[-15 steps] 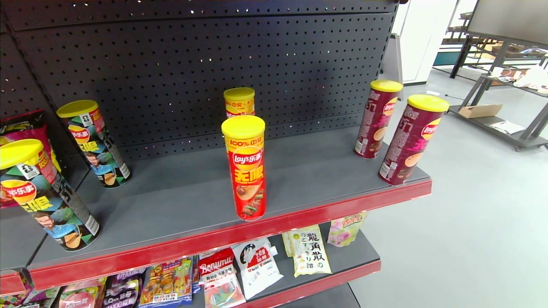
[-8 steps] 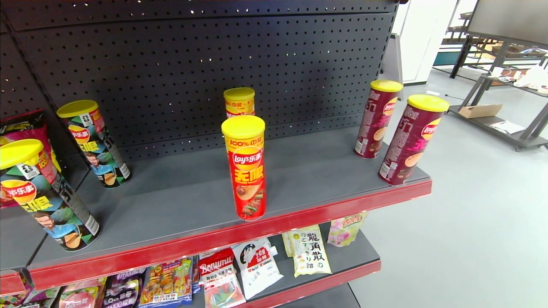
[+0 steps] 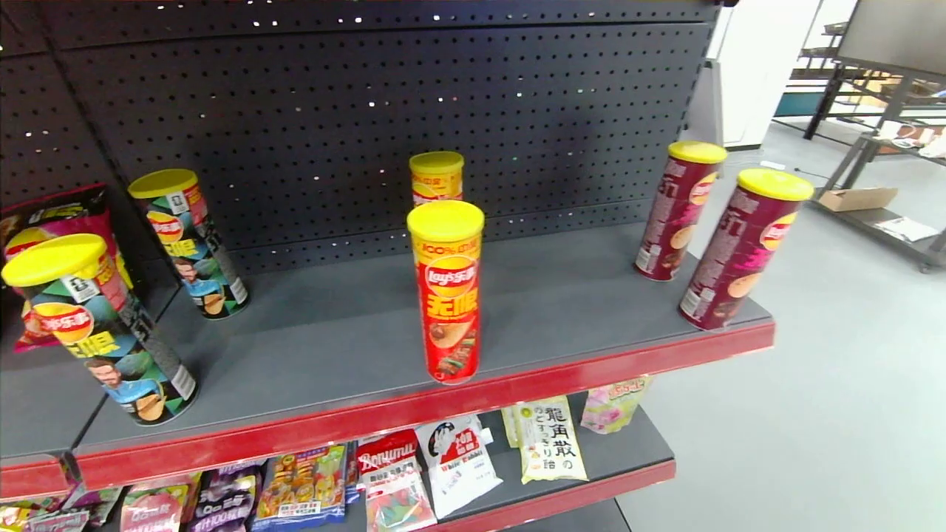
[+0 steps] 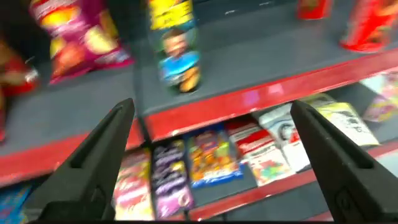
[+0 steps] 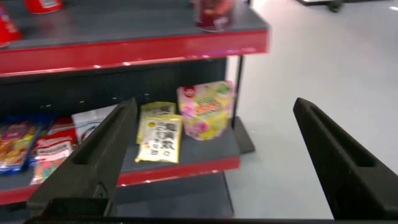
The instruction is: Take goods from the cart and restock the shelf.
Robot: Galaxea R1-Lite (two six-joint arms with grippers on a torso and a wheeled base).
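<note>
Since both hands are empty and spread wide, nothing is ready to go onto the shelf point(image 3: 562, 303), and the risks lie in how they travel near it. The red can point(image 3: 448, 292) stands at 6 o'clock on the shelf, just behind the red front lip. A maroon can point(image 3: 743, 247) stands at 3 o'clock by the corner. Both are tall and narrow, so a finger or an incoming can brushing one could tip it off the edge. A patterned can point(image 3: 100, 329) at 8 o'clock stands equally close to the lip. The left hand point(image 4: 212, 104) sits low, jaws far apart, facing the lip and the snack bags point(image 4: 205, 158) below it; that view is smeared, so its closeness is hard to judge. The right hand point(image 5: 214, 101), likewise wide, faces the lower shelf point(image 5: 186, 170). Rising straight up could catch the lip.
</note>
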